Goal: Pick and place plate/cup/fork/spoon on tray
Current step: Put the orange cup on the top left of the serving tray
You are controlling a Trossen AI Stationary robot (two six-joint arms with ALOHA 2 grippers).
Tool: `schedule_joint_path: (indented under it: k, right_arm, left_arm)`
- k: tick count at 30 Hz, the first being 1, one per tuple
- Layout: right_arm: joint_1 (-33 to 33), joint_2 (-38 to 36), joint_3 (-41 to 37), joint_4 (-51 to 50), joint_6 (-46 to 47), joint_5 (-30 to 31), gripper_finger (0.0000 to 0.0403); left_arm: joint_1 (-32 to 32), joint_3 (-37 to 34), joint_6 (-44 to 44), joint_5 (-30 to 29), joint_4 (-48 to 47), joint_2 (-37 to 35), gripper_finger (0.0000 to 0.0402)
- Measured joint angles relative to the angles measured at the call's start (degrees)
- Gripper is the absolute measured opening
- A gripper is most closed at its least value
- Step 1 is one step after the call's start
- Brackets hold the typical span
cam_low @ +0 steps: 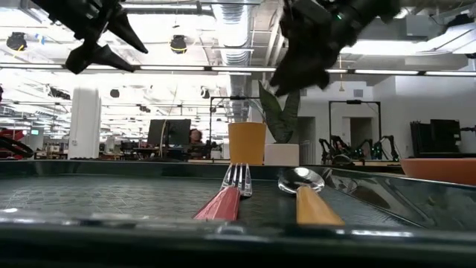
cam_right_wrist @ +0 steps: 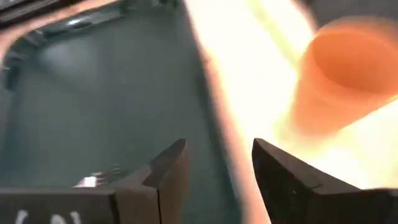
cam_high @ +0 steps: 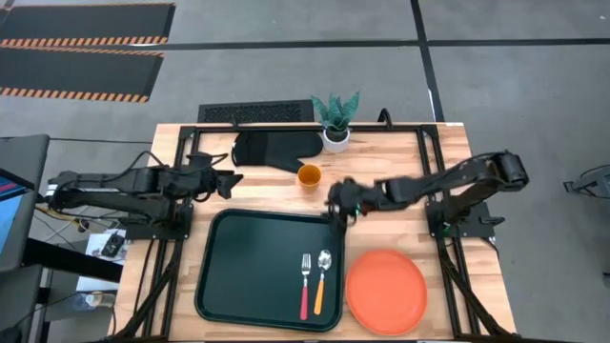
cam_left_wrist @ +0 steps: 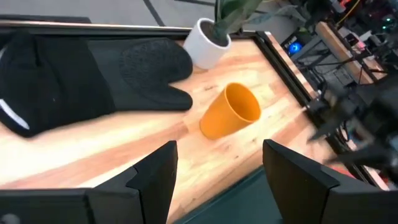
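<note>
The dark green tray point(cam_high: 248, 257) lies at the table's near middle. The red-handled fork point(cam_high: 305, 284) and the orange-handled spoon point(cam_high: 321, 282) lie side by side on its right part. The orange plate point(cam_high: 385, 292) lies flat on the table right of the tray. The orange-yellow cup point(cam_high: 309, 175) stands upright on the table beyond the tray. My right gripper point(cam_high: 337, 208) is open and empty over the tray's far right corner, near the cup point(cam_right_wrist: 348, 74). My left gripper point(cam_high: 229, 181) is open and empty at the far left, facing the cup point(cam_left_wrist: 231, 112).
A black oven mitt point(cam_high: 272, 149) lies at the table's far side, left of a white pot with a green plant point(cam_high: 335, 124). Bare wood shows between the mitt and the tray.
</note>
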Motion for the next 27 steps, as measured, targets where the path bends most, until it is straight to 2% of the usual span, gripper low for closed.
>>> schedule_joint_path:
  k: [6, 11, 17, 27]
  right_arm:
    - [-7.7, 0.6, 11.0, -9.4, -19.5, 1.0, 0.0233]
    - [-12.6, 5.1, 16.5, -11.5, -30.9, -4.1, 0.0245]
    - [-15.2, 13.0, 21.4, -12.9, -34.2, -9.4, 0.0245]
    - [-14.9, 22.2, 24.8, -14.3, -34.9, -9.7, 0.0244]
  left_arm:
    - [0.0, 0.0, 1.5, 0.4, 3.5, -0.2, 0.0219]
    - [0.0, 0.0, 1.8, 0.6, 3.7, -0.8, 0.0219]
    - [0.0, 0.0, 1.8, 0.4, 3.9, -3.5, 0.0219]
    - [0.0, -0.1, 1.8, -2.7, 3.3, -10.5, 0.0219]
